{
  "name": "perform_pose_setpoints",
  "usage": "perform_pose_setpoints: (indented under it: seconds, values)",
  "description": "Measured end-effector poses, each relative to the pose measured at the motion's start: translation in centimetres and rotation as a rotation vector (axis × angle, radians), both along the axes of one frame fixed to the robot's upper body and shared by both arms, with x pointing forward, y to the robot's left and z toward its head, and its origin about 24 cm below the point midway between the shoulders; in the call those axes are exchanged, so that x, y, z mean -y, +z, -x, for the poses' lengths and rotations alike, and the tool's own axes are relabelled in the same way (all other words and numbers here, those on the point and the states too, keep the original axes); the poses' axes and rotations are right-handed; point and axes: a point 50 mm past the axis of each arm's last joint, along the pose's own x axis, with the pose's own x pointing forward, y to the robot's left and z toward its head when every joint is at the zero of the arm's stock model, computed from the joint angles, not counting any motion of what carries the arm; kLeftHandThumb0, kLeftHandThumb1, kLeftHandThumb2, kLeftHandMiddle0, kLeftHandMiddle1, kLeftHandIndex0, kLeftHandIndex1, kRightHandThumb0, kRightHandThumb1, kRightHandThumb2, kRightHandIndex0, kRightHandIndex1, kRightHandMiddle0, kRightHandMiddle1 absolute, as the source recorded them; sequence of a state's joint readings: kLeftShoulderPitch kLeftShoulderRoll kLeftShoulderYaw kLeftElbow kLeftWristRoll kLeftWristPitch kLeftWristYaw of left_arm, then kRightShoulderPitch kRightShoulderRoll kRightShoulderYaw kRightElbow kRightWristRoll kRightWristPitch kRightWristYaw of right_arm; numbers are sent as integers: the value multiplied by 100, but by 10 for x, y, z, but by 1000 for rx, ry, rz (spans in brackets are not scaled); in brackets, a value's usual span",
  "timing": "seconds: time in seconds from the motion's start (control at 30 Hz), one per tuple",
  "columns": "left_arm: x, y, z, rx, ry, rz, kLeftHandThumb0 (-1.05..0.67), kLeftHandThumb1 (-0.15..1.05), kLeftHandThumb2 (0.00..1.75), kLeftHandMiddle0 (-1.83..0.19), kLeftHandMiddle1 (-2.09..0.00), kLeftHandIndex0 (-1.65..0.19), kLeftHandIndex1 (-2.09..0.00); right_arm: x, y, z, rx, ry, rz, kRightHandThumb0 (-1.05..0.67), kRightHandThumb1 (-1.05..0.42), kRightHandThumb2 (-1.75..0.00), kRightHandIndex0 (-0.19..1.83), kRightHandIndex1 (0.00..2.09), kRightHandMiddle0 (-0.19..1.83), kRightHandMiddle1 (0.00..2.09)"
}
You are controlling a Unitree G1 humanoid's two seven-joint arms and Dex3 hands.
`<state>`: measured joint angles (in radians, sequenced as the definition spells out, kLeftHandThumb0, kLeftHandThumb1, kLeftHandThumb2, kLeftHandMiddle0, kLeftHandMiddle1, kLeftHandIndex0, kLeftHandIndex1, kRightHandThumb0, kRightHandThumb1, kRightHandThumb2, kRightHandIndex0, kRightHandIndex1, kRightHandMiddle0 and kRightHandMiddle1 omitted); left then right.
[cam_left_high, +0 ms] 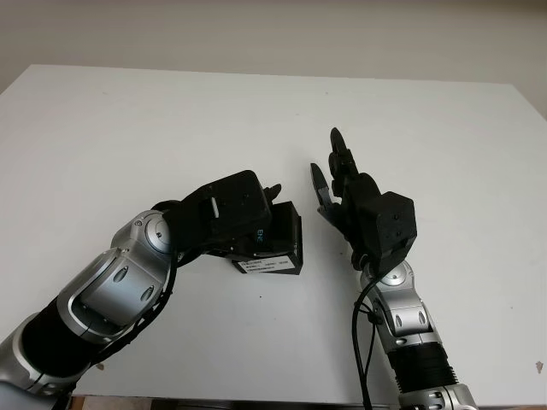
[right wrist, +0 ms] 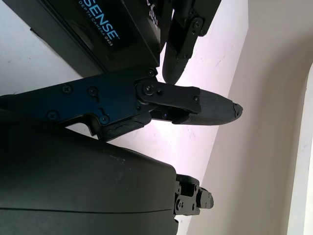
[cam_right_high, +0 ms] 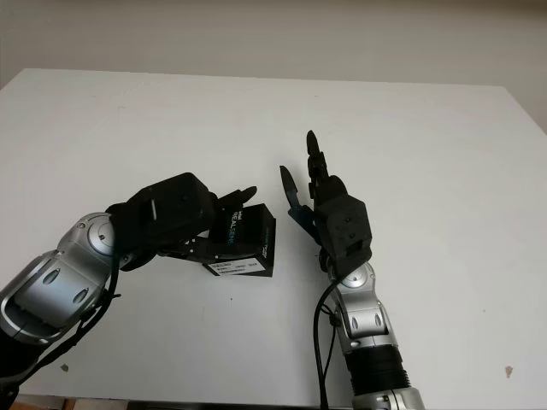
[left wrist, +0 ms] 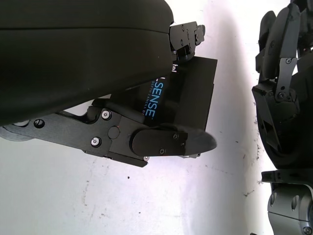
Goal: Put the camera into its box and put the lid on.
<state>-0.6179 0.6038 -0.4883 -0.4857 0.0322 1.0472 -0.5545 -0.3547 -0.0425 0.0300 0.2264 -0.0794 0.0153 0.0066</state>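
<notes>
A black camera box point(cam_left_high: 284, 243) with blue "SENSE" lettering lies in the middle of the white table point(cam_left_high: 171, 120), with a white label on its near side. My left hand point(cam_left_high: 244, 209) covers its left part. The fingers point(left wrist: 188, 34) curl over the far edge and the thumb point(left wrist: 171, 142) lies over the top, and the hand is open around the box point(left wrist: 190, 93). The box looks closed. My right hand point(cam_left_high: 329, 171) is open, held upright just right of the box point(right wrist: 98, 34) with a small gap between them. One of its fingers point(right wrist: 205, 107) points past the box's corner.
The table's far edge meets a pale wall point(cam_left_high: 273, 34). Bare tabletop stretches to the left, the right and behind the box. A black cable point(cam_left_high: 359, 342) runs along my right forearm. A small dark speck point(cam_left_high: 539, 366) lies near the front right edge.
</notes>
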Motion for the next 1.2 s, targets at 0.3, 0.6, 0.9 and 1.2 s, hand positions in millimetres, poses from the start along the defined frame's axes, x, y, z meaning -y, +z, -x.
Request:
perform_pose_setpoints:
  seconds: [0.3,0.6,0.9,1.2]
  values:
    - [2,4,-4,16,-3,38,-60,105,42,19,0,19,0,0,0,0,-2,8,0,-71,-105,-53,-8,5,-5,5]
    - [12,28,-5,199,-16,202,-50,105,32,-1,-10,5,-8,2,0,0,-2,5,11,-71,-105,-54,-6,6,-4,6]
    - [-15,17,-19,330,117,168,-50,105,29,-10,-14,-4,-12,6,-1,-1,-10,7,10,-71,-105,-53,-8,5,-5,5]
    - [-39,11,-24,360,153,63,-61,105,27,-8,-11,-2,-9,6,-1,-1,-11,9,10,-71,-105,-53,-8,5,-5,5]
